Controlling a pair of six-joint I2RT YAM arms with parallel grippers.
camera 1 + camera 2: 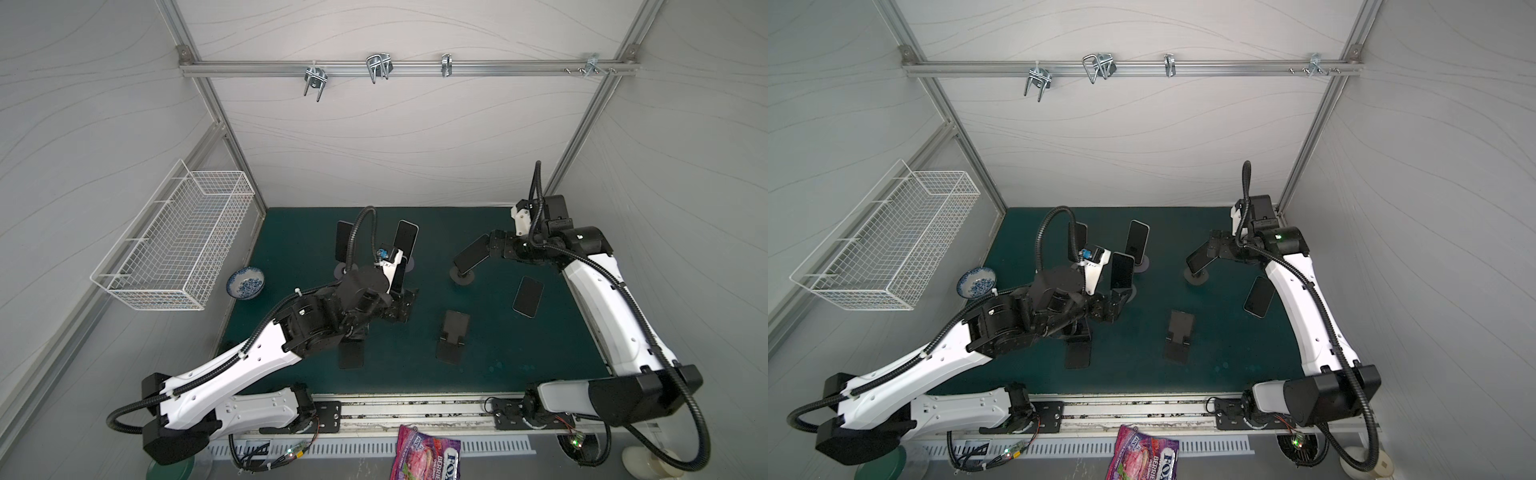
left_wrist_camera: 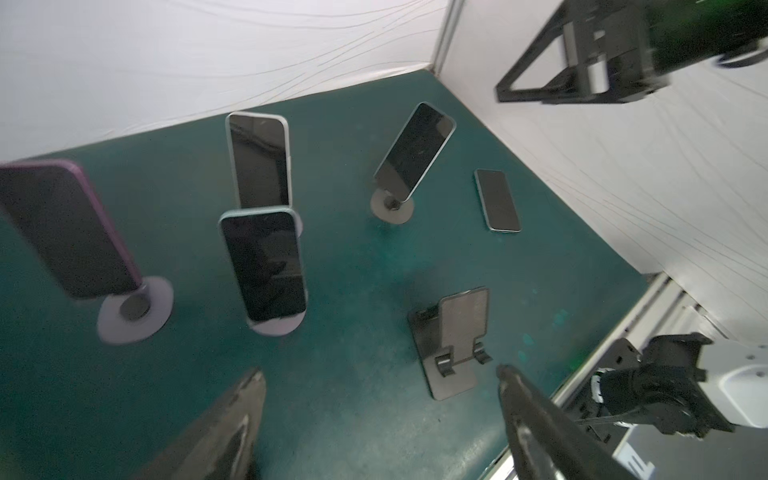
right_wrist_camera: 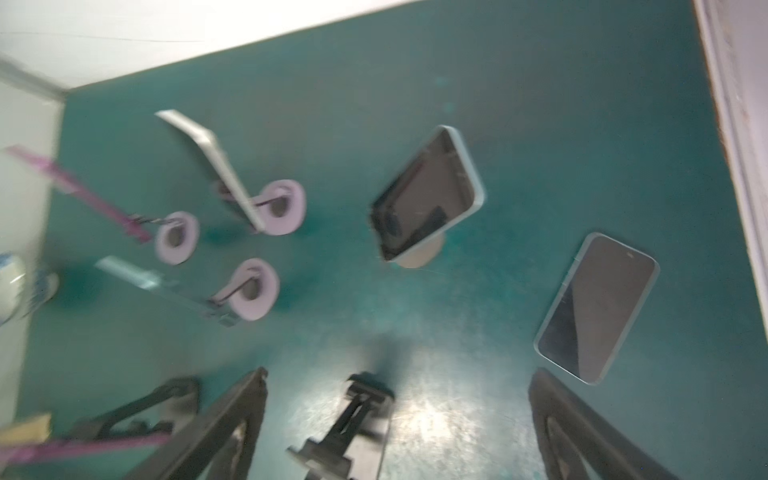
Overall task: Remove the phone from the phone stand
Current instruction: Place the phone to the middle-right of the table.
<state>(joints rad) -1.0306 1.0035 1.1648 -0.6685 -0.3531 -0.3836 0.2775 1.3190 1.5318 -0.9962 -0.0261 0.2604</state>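
Several dark-screened phones stand on round-based stands on the green mat (image 1: 519, 353). A light-blue phone (image 2: 264, 266) on its stand (image 2: 278, 326) is nearest my left gripper (image 2: 378, 382); both top views show the gripper (image 1: 1119, 301) held up higher than the phones. It is open, and only bare mat lies between its fingers. A tilted phone (image 3: 428, 195) rests on the right-hand stand (image 1: 461, 276). My right gripper (image 1: 1204, 245) hovers just to the right of that phone (image 1: 1200, 259) and above it, open and empty. The purple phone (image 2: 70, 232) and the white phone (image 2: 259, 160) stand further back.
One phone (image 1: 528, 297) lies flat near the right arm. An empty black folding stand (image 1: 453, 336) sits mid-mat, and another black stand (image 1: 351, 353) lies partly under the left arm. A blue-patterned bowl (image 1: 245, 282) and a wire basket (image 1: 174, 241) are at the left. A snack bag (image 1: 424, 455) lies off the mat in front.
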